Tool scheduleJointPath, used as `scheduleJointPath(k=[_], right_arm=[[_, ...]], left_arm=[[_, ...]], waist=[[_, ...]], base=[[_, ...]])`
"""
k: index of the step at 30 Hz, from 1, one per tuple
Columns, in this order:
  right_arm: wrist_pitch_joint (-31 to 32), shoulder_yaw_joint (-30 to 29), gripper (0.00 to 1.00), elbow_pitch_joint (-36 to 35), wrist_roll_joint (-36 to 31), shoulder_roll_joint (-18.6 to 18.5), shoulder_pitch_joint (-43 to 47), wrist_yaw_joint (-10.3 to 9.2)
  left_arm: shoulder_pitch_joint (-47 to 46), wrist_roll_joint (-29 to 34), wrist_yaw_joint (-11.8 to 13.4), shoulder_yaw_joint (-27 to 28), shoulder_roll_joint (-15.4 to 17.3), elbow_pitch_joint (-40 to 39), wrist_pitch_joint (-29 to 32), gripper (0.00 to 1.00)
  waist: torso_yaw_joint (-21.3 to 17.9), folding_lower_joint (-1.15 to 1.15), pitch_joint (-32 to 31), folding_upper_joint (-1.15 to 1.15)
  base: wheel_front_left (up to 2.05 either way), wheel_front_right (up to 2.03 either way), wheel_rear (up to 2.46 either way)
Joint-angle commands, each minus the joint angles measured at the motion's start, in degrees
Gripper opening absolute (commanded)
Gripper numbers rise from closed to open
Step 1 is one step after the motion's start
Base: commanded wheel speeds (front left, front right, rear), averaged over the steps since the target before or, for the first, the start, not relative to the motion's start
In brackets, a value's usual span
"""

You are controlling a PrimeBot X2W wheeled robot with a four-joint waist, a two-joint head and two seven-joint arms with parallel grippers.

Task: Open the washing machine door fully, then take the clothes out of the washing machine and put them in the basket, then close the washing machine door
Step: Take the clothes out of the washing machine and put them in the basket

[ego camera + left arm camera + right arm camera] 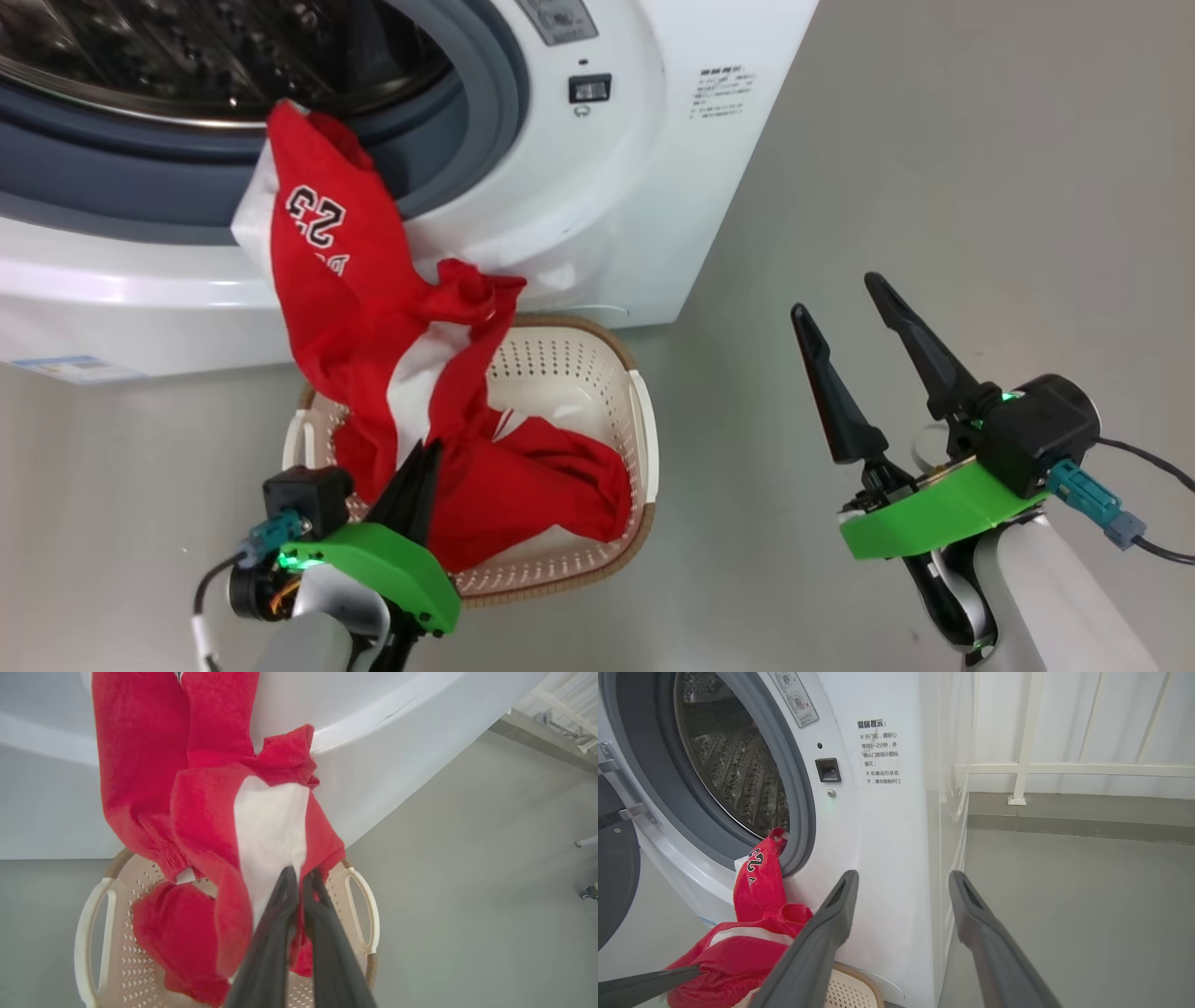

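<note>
We see the red jersey strung lengthwise, upper end on the washing machine lip above the basket, lower end inside it; left gripper clamps it, right gripper spread, right of the basket.

A smooth grey floor is shown throughout. In the right wrist view, a white railing is seen standing on a low grey kerb. A small dark wheel is cut off at the left wrist view's right edge.
</note>
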Motion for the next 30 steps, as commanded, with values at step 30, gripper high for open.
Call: scheduleJointPath(k=[30], right_arm=[[-0.37, 3.56, 1.00, -1.48, -0.76, 1.25, -5.48, 0.36]], left_arm=[[-18.26, -6.31, -3.17, -0.61, -0.96, 38.86, 3.91, 0.00]], waist=[[-4.63, 0.00, 12.74, 0.00]], base=[[0.00, 0.00, 0.00]])
